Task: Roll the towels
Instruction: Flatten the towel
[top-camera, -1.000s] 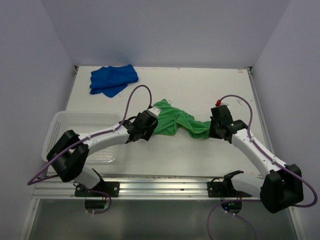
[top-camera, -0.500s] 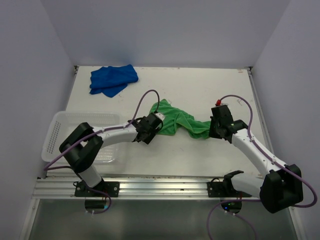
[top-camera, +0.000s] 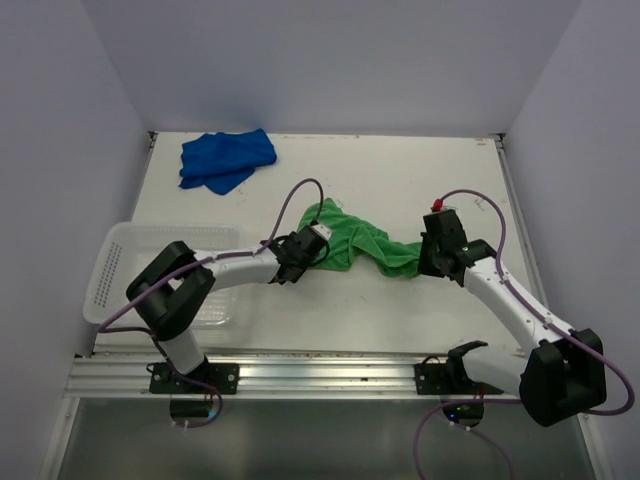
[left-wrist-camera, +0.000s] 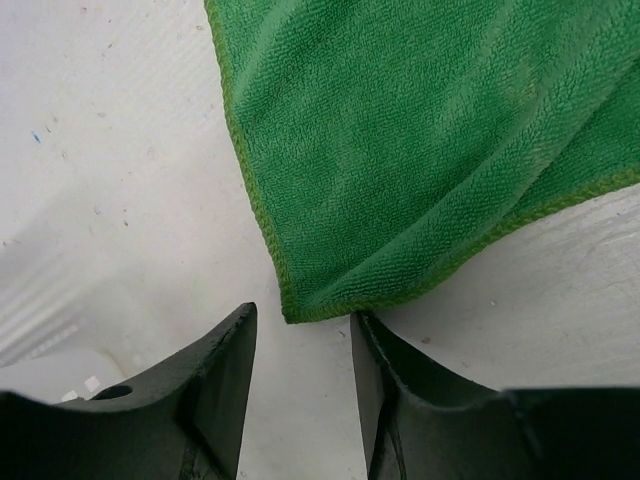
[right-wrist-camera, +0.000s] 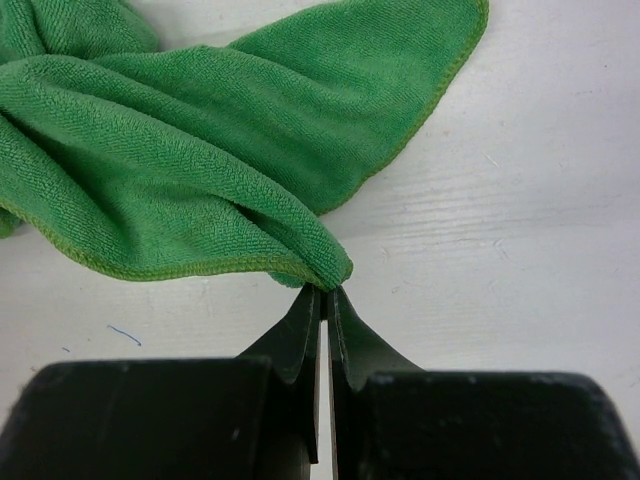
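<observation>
The green towel (top-camera: 356, 244) lies crumpled in the middle of the table. My left gripper (top-camera: 310, 244) is open at its left corner. In the left wrist view the towel's corner (left-wrist-camera: 400, 170) sits just ahead of the gap between my open fingertips (left-wrist-camera: 300, 325), flat on the table and not held. My right gripper (top-camera: 428, 262) is shut on the towel's right end. In the right wrist view a fold of the green towel (right-wrist-camera: 200, 170) is pinched at my fingertips (right-wrist-camera: 327, 292). The blue towel (top-camera: 226, 158) lies bunched at the far left of the table.
A white perforated basket (top-camera: 118, 262) stands at the left edge of the table, beside my left arm. Purple cables loop above both arms. Side walls close in the table on the left, right and back.
My left arm has drawn its elbow in and its gripper has moved down, closer to the green towel's left corner. The right arm and the towels have not moved.
</observation>
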